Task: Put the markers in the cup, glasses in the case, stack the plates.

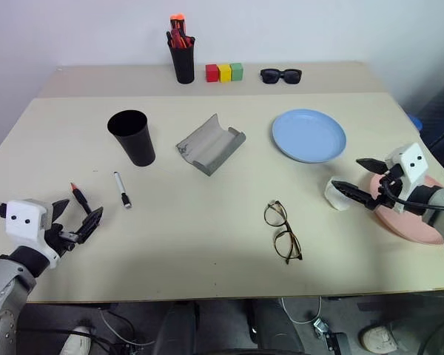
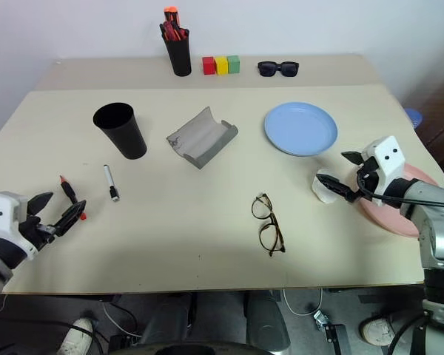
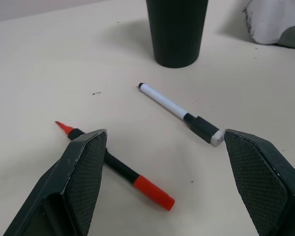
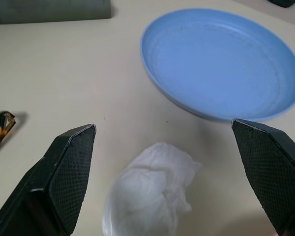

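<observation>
L gripper (image 1: 78,218) lower left, jaws spread & empty, over black red-tipped marker (image 1: 79,196), white marker (image 1: 122,188) just right of it below black cup (image 1: 132,137); R gripper (image 1: 362,181) right edge, jaws wide, nothing held, over crumpled white wad (image 1: 337,196) btwn blue plate (image 1: 308,135) & pink plate (image 1: 414,222); tortoiseshell glasses (image 1: 283,231) lower centre, grey case (image 1: 209,143) upper centre.

The two head views look forward and down from above the near edge of the table (image 1: 207,244), both taking in the whole top as far as the pen holder (image 1: 182,59) by the wall, the right eye's picture set slightly to one side of the left's. The left wrist view sits low and close over the table, facing the cup (image 3: 177,29) with two markers (image 3: 179,113) just before it. The right wrist view, equally low and close, faces the blue plate (image 4: 221,64), which both head views share.
</observation>
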`<action>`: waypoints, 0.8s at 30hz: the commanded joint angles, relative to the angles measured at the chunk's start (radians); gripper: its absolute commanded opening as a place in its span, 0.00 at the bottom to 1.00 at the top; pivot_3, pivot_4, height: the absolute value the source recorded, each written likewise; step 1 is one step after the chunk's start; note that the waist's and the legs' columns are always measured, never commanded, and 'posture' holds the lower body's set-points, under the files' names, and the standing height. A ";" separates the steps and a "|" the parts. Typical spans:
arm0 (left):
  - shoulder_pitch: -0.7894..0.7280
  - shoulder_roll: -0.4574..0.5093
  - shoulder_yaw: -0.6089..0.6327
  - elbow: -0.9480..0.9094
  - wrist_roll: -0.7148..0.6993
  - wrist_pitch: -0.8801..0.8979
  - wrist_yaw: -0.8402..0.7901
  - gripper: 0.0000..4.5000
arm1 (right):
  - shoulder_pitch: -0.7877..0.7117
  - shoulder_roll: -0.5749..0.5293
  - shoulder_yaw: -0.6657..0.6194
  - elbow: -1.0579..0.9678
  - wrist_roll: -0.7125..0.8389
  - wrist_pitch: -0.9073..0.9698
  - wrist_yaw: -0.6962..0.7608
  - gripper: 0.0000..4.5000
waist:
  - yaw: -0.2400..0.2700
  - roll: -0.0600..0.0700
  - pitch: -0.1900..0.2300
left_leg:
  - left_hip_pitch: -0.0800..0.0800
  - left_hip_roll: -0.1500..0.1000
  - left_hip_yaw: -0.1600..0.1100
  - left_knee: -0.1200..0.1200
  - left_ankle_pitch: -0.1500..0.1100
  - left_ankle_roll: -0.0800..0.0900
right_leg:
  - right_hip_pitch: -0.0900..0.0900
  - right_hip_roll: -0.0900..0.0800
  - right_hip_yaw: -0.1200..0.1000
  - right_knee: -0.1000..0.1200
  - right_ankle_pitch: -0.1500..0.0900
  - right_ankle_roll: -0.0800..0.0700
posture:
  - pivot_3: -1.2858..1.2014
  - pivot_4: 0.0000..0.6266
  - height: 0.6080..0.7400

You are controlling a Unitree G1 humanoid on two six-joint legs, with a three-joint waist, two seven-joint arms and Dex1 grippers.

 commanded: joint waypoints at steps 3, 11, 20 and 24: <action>0.004 0.008 0.043 -0.034 -0.015 -0.004 0.004 0.86 | -0.010 0.012 0.007 -0.084 0.022 0.028 -0.032 1.00 | 0.000 0.000 0.000 | 0.000 0.000 0.000 0.000 0.000 0.000 | 0.000 0.000 0.000 0.000 0.000 0.000 | 0.52 0.24 1.00; 0.001 0.016 0.027 -0.059 -0.019 0.005 -0.008 0.86 | -0.065 0.085 0.080 -0.153 0.025 0.048 -0.093 1.00 | -0.001 0.000 0.000 | 0.001 0.000 0.001 0.000 0.000 0.000 | 0.000 0.000 0.001 0.000 0.000 0.000 | 0.52 0.24 1.00; -0.137 0.029 -0.044 -0.074 -0.092 0.115 0.028 0.98 | -0.118 0.236 0.237 -0.300 0.000 0.089 -0.205 1.00 | 0.004 -0.001 0.000 | 0.000 0.001 0.001 0.000 0.000 0.000 | 0.000 0.001 0.002 0.000 0.000 0.000 | 0.52 0.24 1.00; -0.242 0.038 -0.067 -0.033 -0.028 0.242 0.171 0.99 | -0.186 0.343 0.376 -0.367 -0.035 0.118 -0.265 1.00 | -0.006 0.000 0.000 | 0.002 0.001 0.001 0.000 0.000 0.000 | 0.000 0.002 0.002 0.002 0.002 0.001 | 0.52 0.24 1.00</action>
